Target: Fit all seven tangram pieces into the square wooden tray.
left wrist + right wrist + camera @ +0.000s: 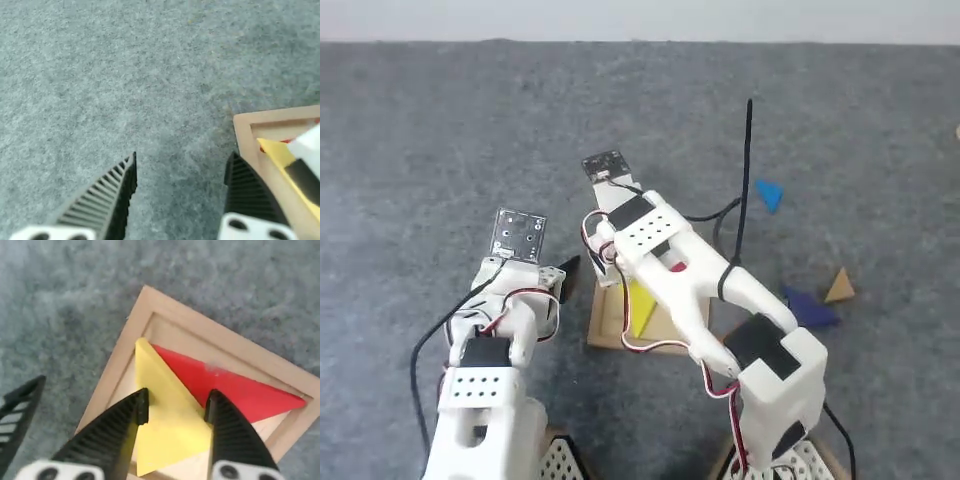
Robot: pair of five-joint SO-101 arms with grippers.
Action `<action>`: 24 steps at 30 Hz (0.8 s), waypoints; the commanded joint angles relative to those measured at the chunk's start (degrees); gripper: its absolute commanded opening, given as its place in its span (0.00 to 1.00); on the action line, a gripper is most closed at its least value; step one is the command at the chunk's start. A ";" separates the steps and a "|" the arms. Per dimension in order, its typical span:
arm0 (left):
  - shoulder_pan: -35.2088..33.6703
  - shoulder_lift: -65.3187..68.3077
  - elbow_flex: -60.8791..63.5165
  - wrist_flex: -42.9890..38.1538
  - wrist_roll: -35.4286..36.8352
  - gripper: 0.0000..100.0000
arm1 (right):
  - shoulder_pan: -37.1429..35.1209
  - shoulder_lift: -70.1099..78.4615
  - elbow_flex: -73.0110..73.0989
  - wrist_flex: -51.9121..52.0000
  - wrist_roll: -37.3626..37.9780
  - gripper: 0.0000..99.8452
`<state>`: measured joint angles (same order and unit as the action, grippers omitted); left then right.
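Note:
The square wooden tray (pixel 150 301) holds a yellow triangle (pixel 170 427) and a red triangle (pixel 227 387) lying side by side. My right gripper (pixel 176 407) hangs open just over the yellow triangle, one finger at each side of it. My left gripper (pixel 182 185) is open over bare carpet beside the tray's corner (pixel 245 125). In the high view the right arm covers most of the tray (pixel 605 325), with the yellow triangle (pixel 642 305) showing beneath it. A blue triangle (pixel 769 194), a dark blue piece (pixel 810 307) and a tan triangle (pixel 839 287) lie on the carpet to the right.
Grey carpet covers the whole table. The left arm's dark finger (pixel 17 405) stands close to the tray's outer edge. A black cable (pixel 745 170) rises behind the right arm. Both arm bases sit at the near edge.

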<state>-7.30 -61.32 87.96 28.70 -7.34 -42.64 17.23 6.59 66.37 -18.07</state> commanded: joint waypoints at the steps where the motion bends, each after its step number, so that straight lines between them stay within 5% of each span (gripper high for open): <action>1: -0.18 -1.23 -0.48 -1.49 0.26 0.28 | -0.40 -0.13 -2.37 0.66 -4.04 0.14; 17: -0.26 -1.32 -0.48 -1.49 0.26 0.28 | 5.76 -0.04 -2.20 5.58 -7.74 0.09; 24: -0.26 -1.32 -0.48 -1.49 0.26 0.28 | 6.20 -0.13 -2.29 6.99 -0.97 0.05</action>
<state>-7.30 -61.32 87.96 28.70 -7.34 -36.57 17.23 6.24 72.18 -21.76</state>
